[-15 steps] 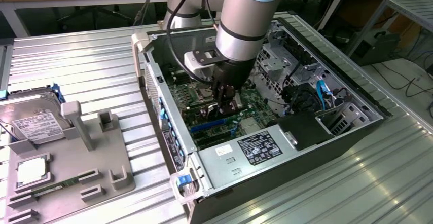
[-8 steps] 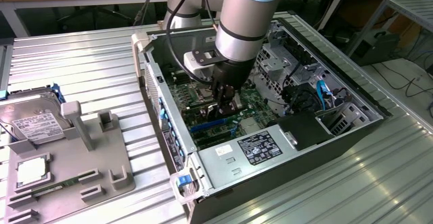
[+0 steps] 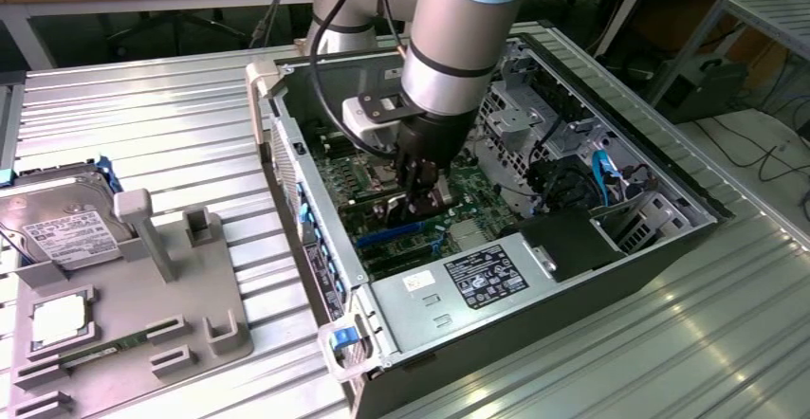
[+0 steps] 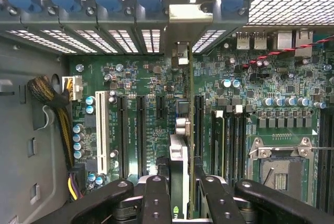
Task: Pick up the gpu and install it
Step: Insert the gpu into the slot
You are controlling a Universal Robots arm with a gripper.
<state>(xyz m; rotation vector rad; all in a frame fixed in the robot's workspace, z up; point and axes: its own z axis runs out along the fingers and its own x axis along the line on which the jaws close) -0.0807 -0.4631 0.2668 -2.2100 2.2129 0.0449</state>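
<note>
In the exterior view you see the arm reaching down into the open case (image 3: 288, 158). Its gripper (image 3: 420, 196) pinches the gpu (image 3: 428, 212) edge-on over the motherboard (image 3: 475, 191). At the case's near end, the power supply (image 3: 431, 303) carries a black label (image 3: 479, 277) and a smaller white one, and you cannot read either. On the exterior view's left, a grey tray (image 3: 127, 343) holds a hard drive (image 3: 57, 225) whose white label is also illegible.

In the wrist view, the fingers (image 4: 156, 198) clamp the gpu (image 4: 180, 151) from both sides. It stands on edge among the black slots (image 4: 141, 130), with its bracket (image 4: 190, 12) at the case's rear openings. The board's print is too small to read.
</note>
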